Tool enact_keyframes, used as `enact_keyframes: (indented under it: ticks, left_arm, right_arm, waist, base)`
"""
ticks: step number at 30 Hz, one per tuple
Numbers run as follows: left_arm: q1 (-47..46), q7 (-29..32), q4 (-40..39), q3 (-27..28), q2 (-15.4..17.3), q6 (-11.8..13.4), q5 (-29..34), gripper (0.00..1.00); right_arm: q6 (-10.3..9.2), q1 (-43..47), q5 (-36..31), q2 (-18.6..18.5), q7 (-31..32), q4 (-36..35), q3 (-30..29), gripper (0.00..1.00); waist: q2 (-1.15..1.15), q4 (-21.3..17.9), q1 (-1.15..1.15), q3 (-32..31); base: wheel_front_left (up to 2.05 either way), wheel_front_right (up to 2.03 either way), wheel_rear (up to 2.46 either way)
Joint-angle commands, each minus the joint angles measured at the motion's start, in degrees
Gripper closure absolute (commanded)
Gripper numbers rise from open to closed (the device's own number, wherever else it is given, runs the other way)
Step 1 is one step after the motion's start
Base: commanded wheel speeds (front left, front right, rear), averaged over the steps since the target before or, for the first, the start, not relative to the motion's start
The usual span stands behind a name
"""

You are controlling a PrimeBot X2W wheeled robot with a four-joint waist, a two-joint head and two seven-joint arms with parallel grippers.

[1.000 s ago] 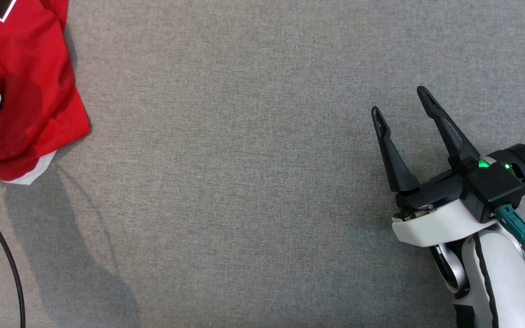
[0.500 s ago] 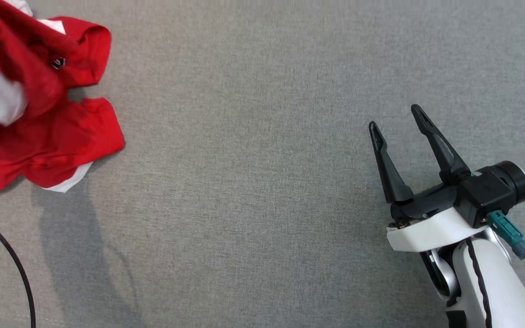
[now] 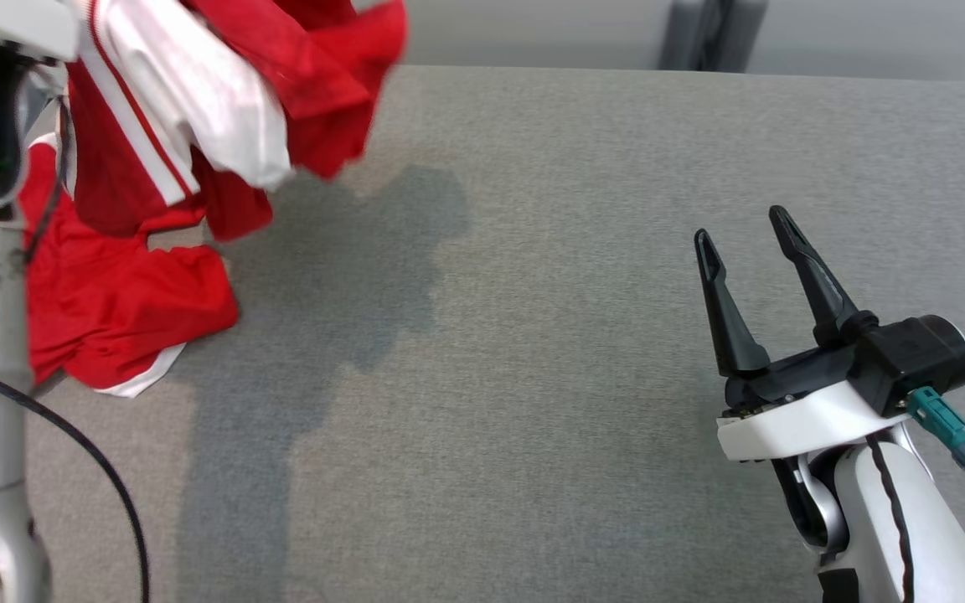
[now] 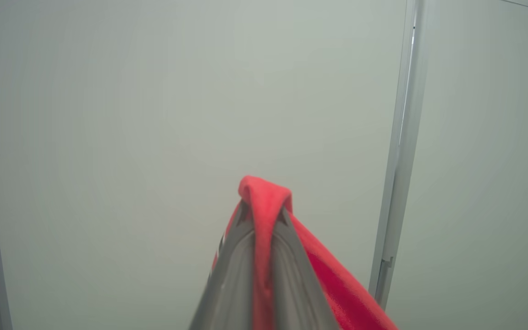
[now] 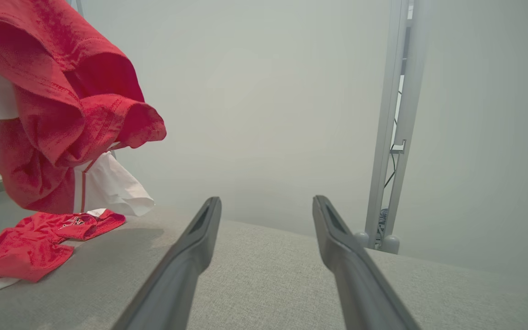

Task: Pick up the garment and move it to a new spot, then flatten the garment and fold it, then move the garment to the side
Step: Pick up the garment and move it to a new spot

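The garment (image 3: 139,310) is a red and white shirt. It hangs bunched in the air at the head view's top left, beside my left arm, while another red garment lies on the grey table (image 3: 533,335). My left gripper (image 4: 264,211) is shut on a fold of the garment (image 4: 264,195), pinched between its fingertips. My right gripper (image 3: 741,226) stands open and empty over the table's right side, far from the cloth. Past my right gripper (image 5: 266,200) the garment (image 5: 62,91) dangles at the upper left, its tail clear of the table (image 5: 268,275).
A black cable (image 3: 105,477) curves along my left arm at the lower left. The table's far edge (image 3: 616,71) runs across the top, with a dark upright thing (image 3: 704,33) behind it. A metal post (image 5: 394,114) stands before a pale wall.
My left arm has risen and lifted the garment off the table, so all of it now hangs in the air. The head camera has tilted up. My right gripper stays open.
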Motion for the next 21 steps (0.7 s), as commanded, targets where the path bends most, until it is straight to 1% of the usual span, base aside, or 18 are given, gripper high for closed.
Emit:
enact_keyframes:
  ticks: [1, 2, 4, 10, 15, 18, 21]
  left_arm:
    - [1.5, 1.4, -3.4, -0.6, -0.9, 0.8, -0.5, 1.0]
    - [3.0, 3.3, -7.8, -1.5, -2.3, 1.9, -0.9, 1.0]
    - [4.3, 5.0, -11.8, -2.7, -3.7, 2.9, -1.1, 1.0]
    - [6.3, 7.8, -20.5, -6.3, -7.4, 5.5, -0.3, 1.0]
    - [5.9, 6.7, -23.0, -8.5, -9.4, 7.3, 1.6, 1.0]
    - [5.9, 5.8, -23.0, -10.6, -10.2, 7.5, 3.1, 1.0]
    - [7.6, 4.8, -21.6, -14.0, -10.7, 7.2, 5.5, 1.0]
  right_arm:
    - [-0.04, 0.5, 0.7, -0.2, -0.6, 0.2, -0.3, 0.0]
    - [-0.04, 0.3, 1.2, -0.2, -0.6, 0.1, -0.8, 0.0]
    - [-0.04, 0.3, 1.7, -0.2, -0.6, -0.2, -1.5, 0.0]
    - [-0.03, 0.3, 2.5, -0.2, -0.5, -1.9, -3.6, 0.0]
    - [-0.03, 0.1, 3.2, -0.2, -0.5, -3.2, -5.1, 0.0]
    - [-0.03, 0.1, 3.8, -0.2, -0.5, -3.9, -6.4, 0.0]
    - [-0.03, 0.1, 4.4, -0.2, -0.5, -4.6, -7.7, 0.0]
  waist:
    - [0.0, -1.7, 0.0, -1.1]
    - [0.0, -3.0, 0.0, -1.4]
    - [0.0, -4.4, 0.0, -1.6]
    - [0.0, -9.2, 0.0, -1.0]
    - [0.0, -14.0, 0.0, 0.1]
    - [0.0, -16.6, 0.0, 1.1]
    - [0.0, -19.1, 0.0, 2.1]
  base:
    - [0.0, 0.0, 0.0]
    - [0.0, 0.0, 0.0]
    - [0.0, 0.0, 0.0]
    - [0.0, 0.0, 0.0]
    - [0.0, 0.0, 0.0]
    - [0.0, 0.0, 0.0]
    - [0.0, 0.0, 0.0]
